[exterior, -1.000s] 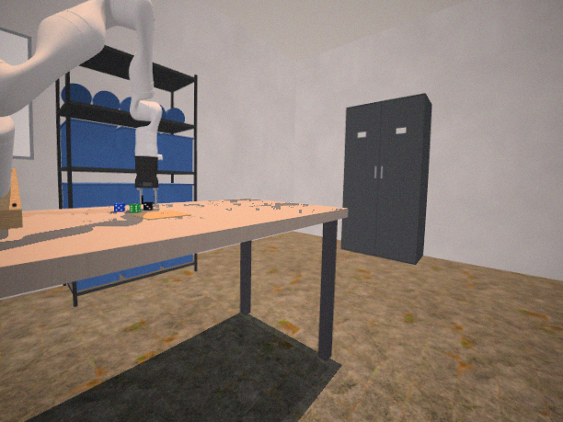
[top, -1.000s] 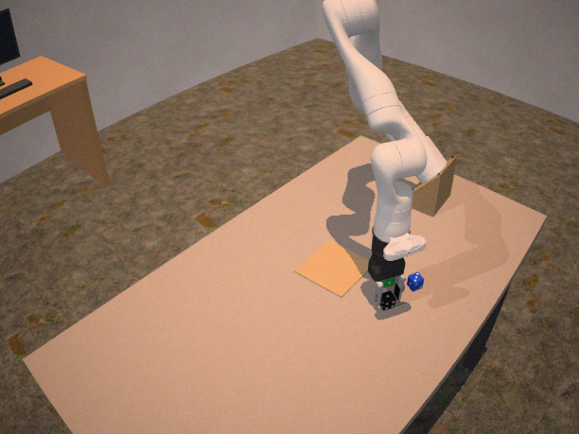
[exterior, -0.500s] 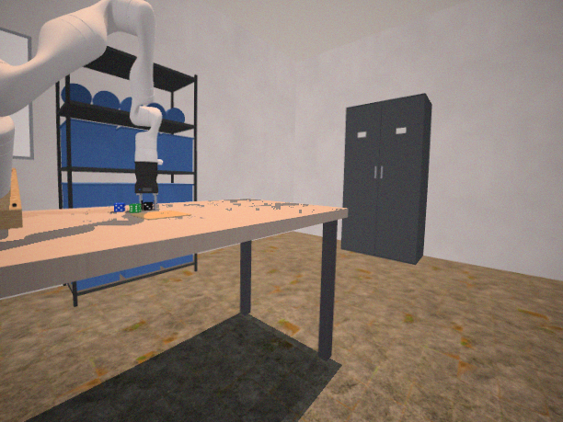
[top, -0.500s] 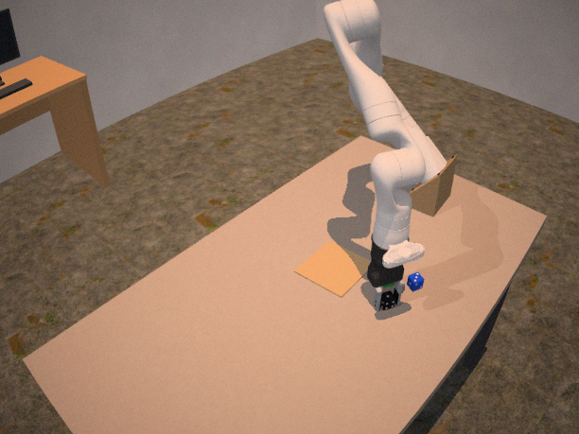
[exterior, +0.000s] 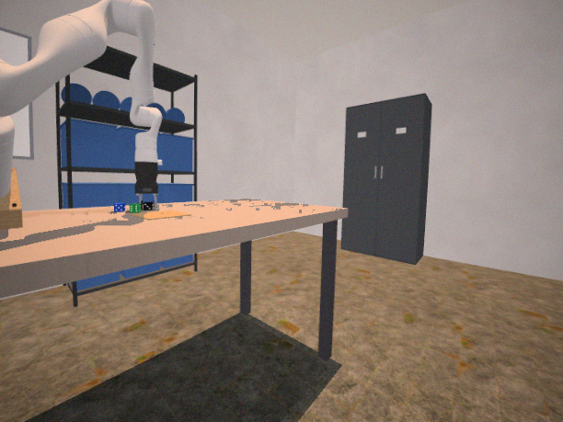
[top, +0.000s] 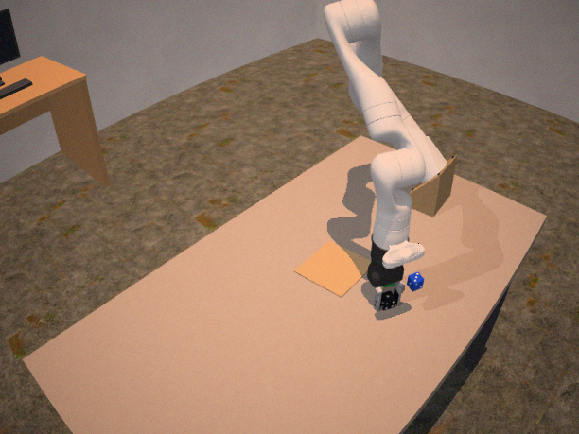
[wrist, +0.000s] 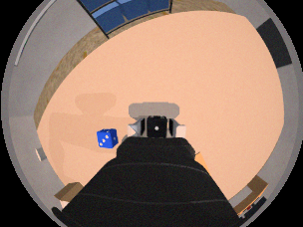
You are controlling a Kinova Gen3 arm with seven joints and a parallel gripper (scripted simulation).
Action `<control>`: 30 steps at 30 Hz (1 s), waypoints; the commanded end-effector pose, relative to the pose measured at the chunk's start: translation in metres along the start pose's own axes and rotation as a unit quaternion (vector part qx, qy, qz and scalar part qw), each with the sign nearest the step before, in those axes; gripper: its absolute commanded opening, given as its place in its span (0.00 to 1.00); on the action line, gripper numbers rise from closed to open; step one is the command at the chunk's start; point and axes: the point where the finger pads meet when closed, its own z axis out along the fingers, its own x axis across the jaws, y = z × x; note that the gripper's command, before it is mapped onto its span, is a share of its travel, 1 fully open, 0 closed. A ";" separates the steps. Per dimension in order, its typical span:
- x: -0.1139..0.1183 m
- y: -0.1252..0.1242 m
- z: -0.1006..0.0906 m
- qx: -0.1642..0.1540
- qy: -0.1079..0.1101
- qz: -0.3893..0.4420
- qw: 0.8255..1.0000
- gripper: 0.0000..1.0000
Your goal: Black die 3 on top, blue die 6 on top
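Observation:
The black die [top: 389, 301] [exterior: 147, 205] [wrist: 156, 126] is on the table, off the mat, with one pip on top in the wrist view. My gripper [top: 388, 303] [exterior: 148, 207] [wrist: 156, 124] is open, pointing down, its fingers on either side of the black die. The blue die [top: 415, 282] [exterior: 119, 207] [wrist: 107, 138] is on the table beside the gripper; I cannot read its top surely. The green die [top: 388, 285] [exterior: 135, 208] is between them in the exterior view, mostly hidden by the gripper elsewhere. The orange mat [top: 328, 269] [exterior: 166, 214] lies flat with no die visible on it.
A wooden box-like object [top: 432, 195] [exterior: 10, 218] stands near the arm's base, far from the dice. The blue and green dice are close to the gripper on the arm-base side. The table's long edge [top: 476, 330] runs beyond the blue die.

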 end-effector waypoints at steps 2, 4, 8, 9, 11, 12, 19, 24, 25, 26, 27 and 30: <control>0.000 -0.001 -0.001 0.001 0.000 0.000 1.000 0.87; 0.000 -0.001 -0.001 0.001 0.000 0.000 1.000 0.87; 0.000 -0.001 -0.001 0.001 0.000 0.000 1.000 0.87; 0.000 -0.001 -0.001 0.001 0.000 0.000 1.000 0.87; 0.000 -0.001 -0.001 0.001 0.000 0.000 1.000 0.87; 0.000 -0.001 -0.001 0.001 0.000 0.000 1.000 0.87; 0.000 -0.001 -0.001 0.001 0.000 0.000 1.000 0.87; 0.000 -0.001 -0.001 0.001 0.000 0.000 1.000 0.57; 0.000 -0.001 -0.001 0.001 0.000 0.000 1.000 0.57; 0.000 -0.001 -0.001 0.001 0.000 0.000 1.000 0.57; 0.000 -0.001 -0.001 0.001 0.000 0.000 1.000 0.57; 0.000 -0.001 -0.001 0.001 0.000 0.000 1.000 0.57</control>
